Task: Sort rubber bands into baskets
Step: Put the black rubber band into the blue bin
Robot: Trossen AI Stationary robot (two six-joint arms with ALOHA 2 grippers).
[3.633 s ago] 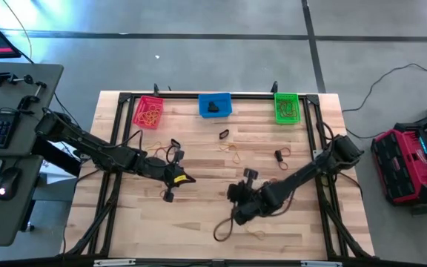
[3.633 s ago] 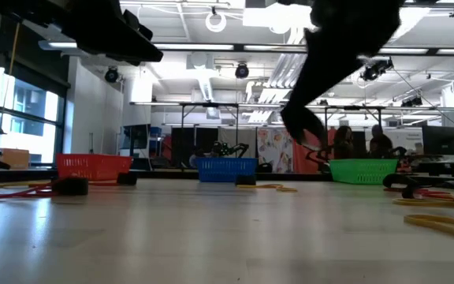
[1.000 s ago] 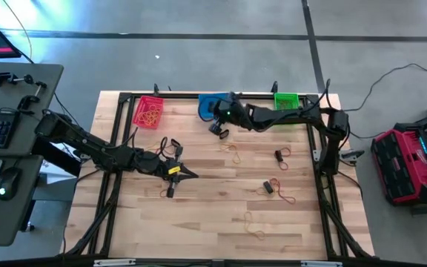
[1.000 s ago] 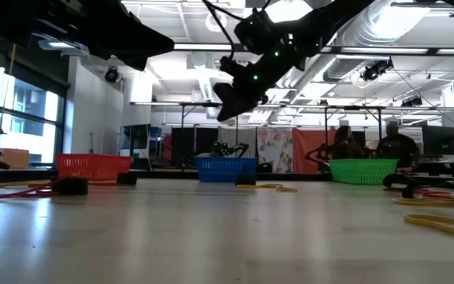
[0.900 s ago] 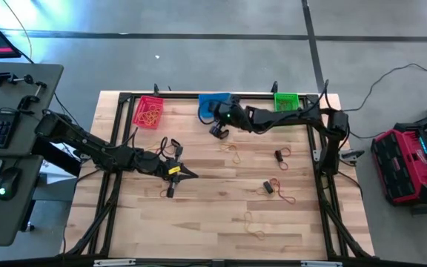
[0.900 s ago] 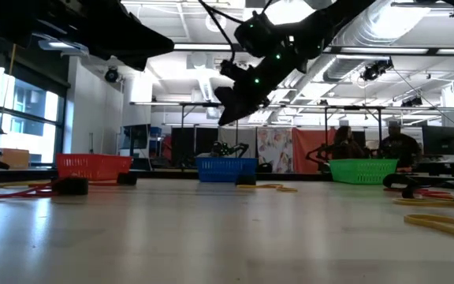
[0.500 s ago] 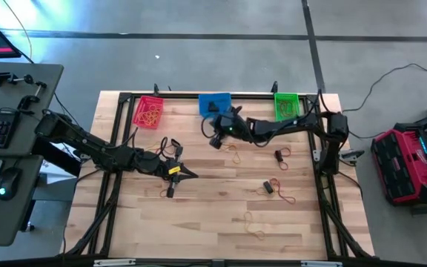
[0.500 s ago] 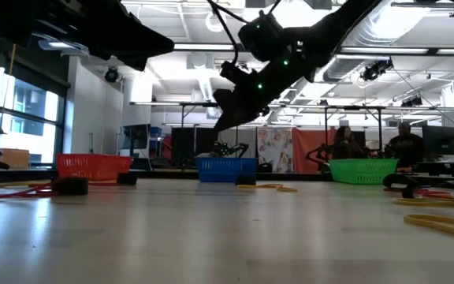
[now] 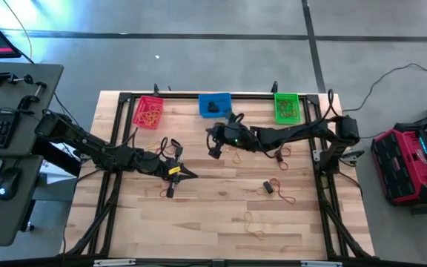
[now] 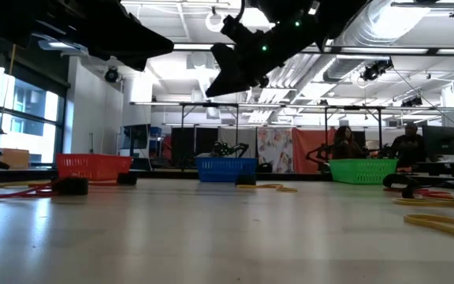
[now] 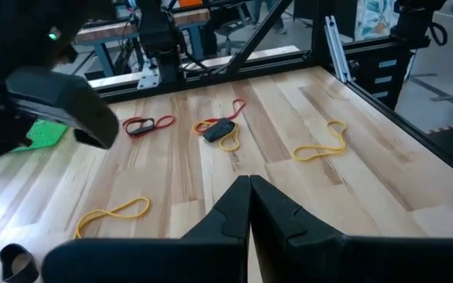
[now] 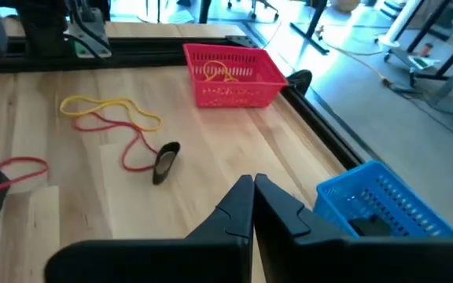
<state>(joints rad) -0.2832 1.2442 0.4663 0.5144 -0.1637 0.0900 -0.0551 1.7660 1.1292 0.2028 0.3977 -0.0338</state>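
My right jaws (image 9: 214, 150), pressed together and empty, hang above the wooden surface (image 9: 199, 215) just in front of the small blue plastic mesh basket (image 9: 215, 104); loose thin rubber bands (image 9: 237, 156) lie just beside them.

Three baskets (image 9: 215, 104) are seen: one red-pink, one blue, one green; two arms (image 9: 87, 144) are counted over the counter (image 9: 199, 215).

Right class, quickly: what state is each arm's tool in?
Left tool: closed, holding nothing.
Right tool: closed, holding nothing, near the blue basket.
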